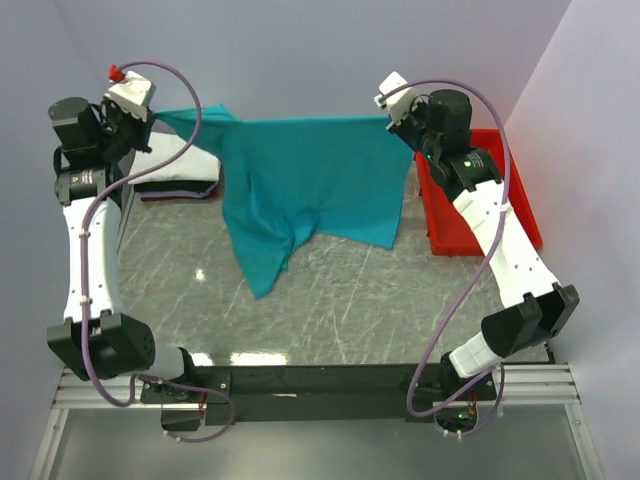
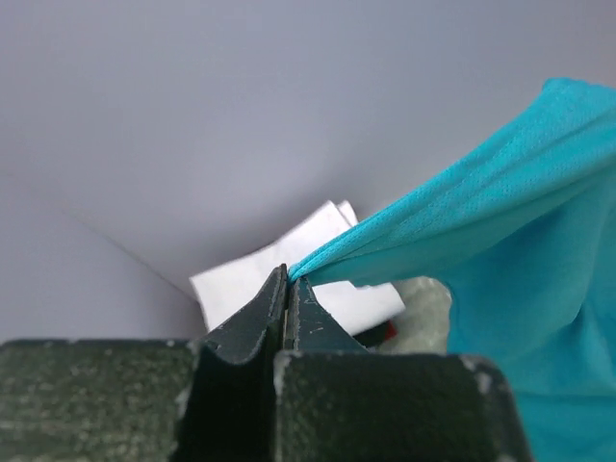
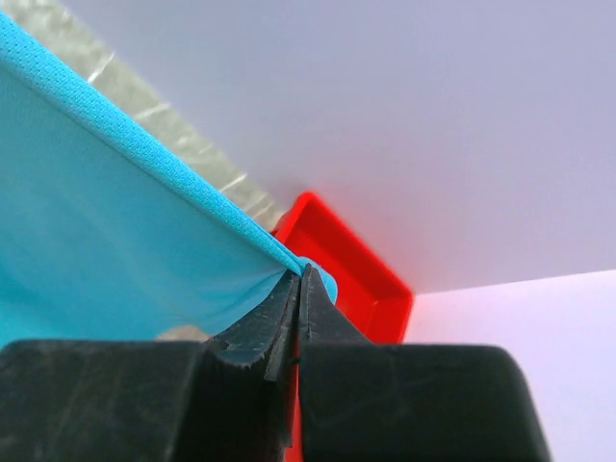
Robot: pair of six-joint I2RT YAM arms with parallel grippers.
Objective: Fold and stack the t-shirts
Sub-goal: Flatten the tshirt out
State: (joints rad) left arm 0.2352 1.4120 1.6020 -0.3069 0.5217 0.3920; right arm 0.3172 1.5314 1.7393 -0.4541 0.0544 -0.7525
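Teal-blue cloth t-shirt [image 1: 310,190] hangs taut between left gripper [image 2: 289,284] and right gripper [image 3: 299,279], each clamped on a corner, apparently spreading it for folding

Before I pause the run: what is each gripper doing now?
Left gripper: closed on the teal t-shirt.
Right gripper: closed on the same teal t-shirt.

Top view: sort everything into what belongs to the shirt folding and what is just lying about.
Belongs to the job: teal t-shirt, stretched between the left gripper and the right gripper, both shut on it; folded white t-shirt, far left.
Lying about: red tray, far right.
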